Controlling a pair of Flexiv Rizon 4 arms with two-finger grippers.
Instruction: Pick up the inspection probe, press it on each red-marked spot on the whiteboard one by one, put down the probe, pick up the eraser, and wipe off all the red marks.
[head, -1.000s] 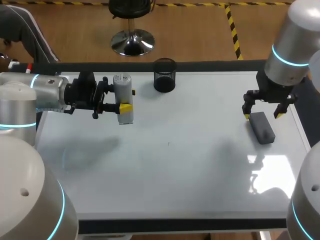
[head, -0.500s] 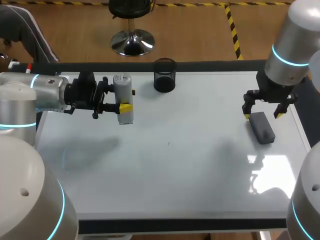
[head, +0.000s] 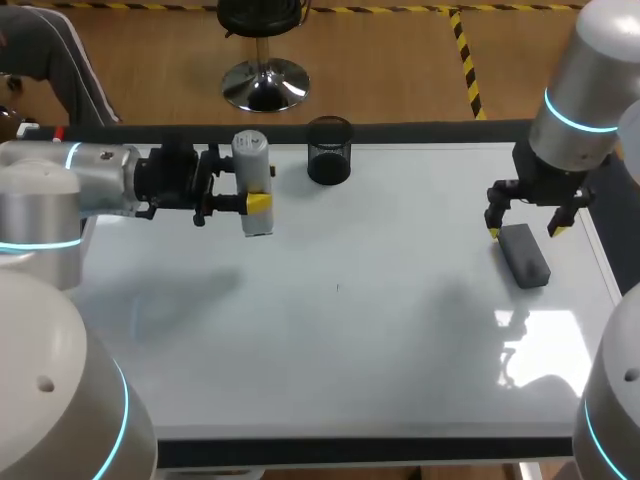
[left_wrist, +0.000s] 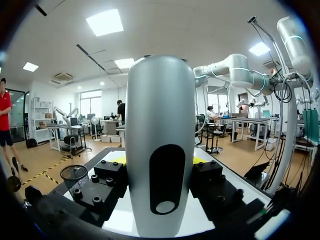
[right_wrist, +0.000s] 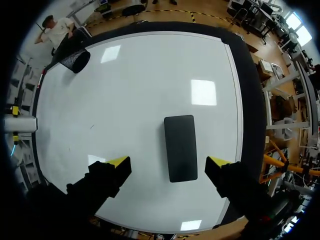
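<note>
The left arm (head: 70, 190) comes in level from 9 o'clock in the head view. Its claw (head: 254, 196) sits near 11 o'clock, fingers pressed against both sides of the inspection probe (head: 249, 160). The right arm (head: 578, 90) stands at 2 o'clock, with its claw (head: 525, 230) pointing straight down and its fingers spread wide.

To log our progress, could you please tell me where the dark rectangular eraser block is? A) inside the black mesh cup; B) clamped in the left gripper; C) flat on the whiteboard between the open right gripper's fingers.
C: the dark rectangular eraser block lies flat on the white whiteboard, between the right gripper's spread fingers and touching neither; the left gripper holds the silver cylindrical probe instead.
</note>
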